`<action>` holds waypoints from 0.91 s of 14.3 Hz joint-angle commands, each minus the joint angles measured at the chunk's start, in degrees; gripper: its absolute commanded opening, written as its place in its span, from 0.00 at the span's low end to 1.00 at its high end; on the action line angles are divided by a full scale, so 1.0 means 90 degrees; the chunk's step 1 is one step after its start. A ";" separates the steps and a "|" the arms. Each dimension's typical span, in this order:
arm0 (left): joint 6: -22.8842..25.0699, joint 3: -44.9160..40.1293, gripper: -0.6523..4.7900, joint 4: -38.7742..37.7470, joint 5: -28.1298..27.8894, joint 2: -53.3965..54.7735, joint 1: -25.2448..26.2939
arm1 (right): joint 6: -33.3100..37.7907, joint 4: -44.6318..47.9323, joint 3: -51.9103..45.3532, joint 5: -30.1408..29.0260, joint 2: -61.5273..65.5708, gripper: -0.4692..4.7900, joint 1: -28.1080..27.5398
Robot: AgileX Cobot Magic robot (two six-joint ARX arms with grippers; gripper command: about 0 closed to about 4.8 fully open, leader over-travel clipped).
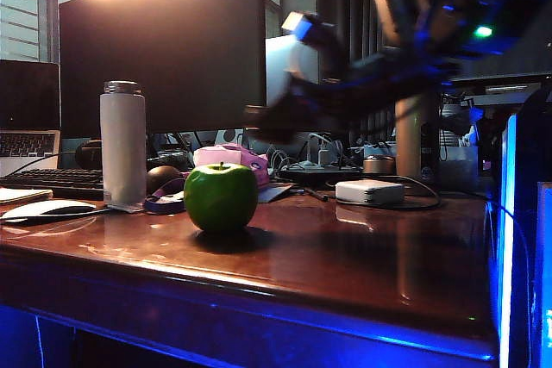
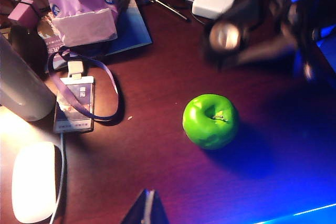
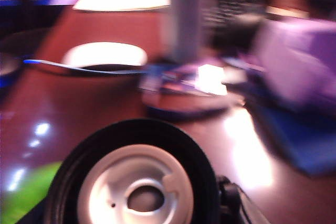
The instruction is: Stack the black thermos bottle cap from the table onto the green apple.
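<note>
Green and glossy, the green apple (image 1: 221, 196) sits on your table (image 1: 362, 256), left of centre in the exterior view. Your right gripper (image 2: 233, 38), blurred above it, holds the black thermos bottle cap (image 3: 131, 174) between its fingers. Left gripper (image 2: 147, 211): empty.

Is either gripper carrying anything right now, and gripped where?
The right gripper carries the black thermos bottle cap in the air beyond the green apple, apparently by its sides; blur hides the fingers. The left gripper is empty.
</note>
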 commanded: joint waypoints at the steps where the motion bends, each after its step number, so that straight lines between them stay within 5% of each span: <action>1: 0.0022 0.0024 0.11 0.0078 0.0032 -0.0017 0.0000 | -0.0039 0.0085 0.0041 -0.0010 -0.0068 0.62 0.0296; 13: 0.0022 0.0024 0.11 0.0078 0.0032 -0.0017 -0.0002 | -0.0544 -0.0644 0.0039 -0.0032 -0.0034 0.63 0.0772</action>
